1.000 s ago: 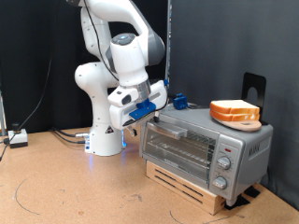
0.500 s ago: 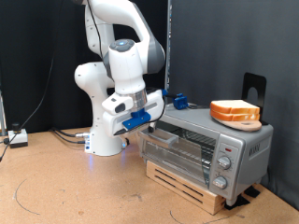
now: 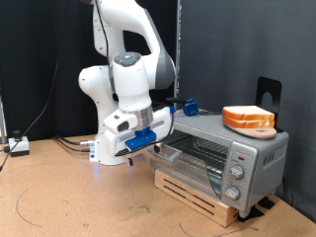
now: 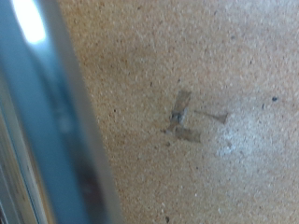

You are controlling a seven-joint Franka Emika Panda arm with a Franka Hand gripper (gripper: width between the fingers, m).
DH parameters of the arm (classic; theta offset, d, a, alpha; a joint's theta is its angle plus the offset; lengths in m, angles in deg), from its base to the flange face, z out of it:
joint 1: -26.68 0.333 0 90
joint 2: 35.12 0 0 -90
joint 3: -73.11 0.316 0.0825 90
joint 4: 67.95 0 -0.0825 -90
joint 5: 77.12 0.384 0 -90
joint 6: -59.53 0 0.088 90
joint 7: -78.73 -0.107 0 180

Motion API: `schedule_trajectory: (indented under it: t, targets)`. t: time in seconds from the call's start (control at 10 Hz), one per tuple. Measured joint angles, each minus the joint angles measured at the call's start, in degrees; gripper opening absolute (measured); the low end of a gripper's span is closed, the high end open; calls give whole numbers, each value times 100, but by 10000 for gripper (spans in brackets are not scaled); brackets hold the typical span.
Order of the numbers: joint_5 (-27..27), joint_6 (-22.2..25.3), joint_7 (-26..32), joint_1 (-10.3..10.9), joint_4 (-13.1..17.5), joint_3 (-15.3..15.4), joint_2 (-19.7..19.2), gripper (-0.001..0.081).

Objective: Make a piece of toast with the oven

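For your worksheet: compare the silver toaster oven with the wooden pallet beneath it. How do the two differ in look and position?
The oven is a boxy silver metal appliance with knobs and a glass door; the wooden pallet is low, pale and slatted. The oven sits on top and carries bread slices on its roof; the pallet rests on the table and carries the oven. The gripper is at the oven's door, not at the pallet. Both are rectangular.

Blurred blue-grey edge (image 4: 65, 121) over speckled board (image 4: 215, 84)

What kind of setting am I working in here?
Probably a robotics lab bench, not a kitchen: a black backdrop, a bare particle-board table, and the oven propped on a wooden pallet.
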Motion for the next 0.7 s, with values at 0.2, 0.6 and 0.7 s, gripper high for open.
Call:
schedule_trajectory:
  t: [0.2, 0.6, 0.7]
  targets:
    - [91, -1, 96, -1, 101, -23, -41, 807]
    - [-264, -6, -212, -48, 257, -26, -363, 807]
    - [-364, -29, -304, -81, 348, -33, -516, 807]
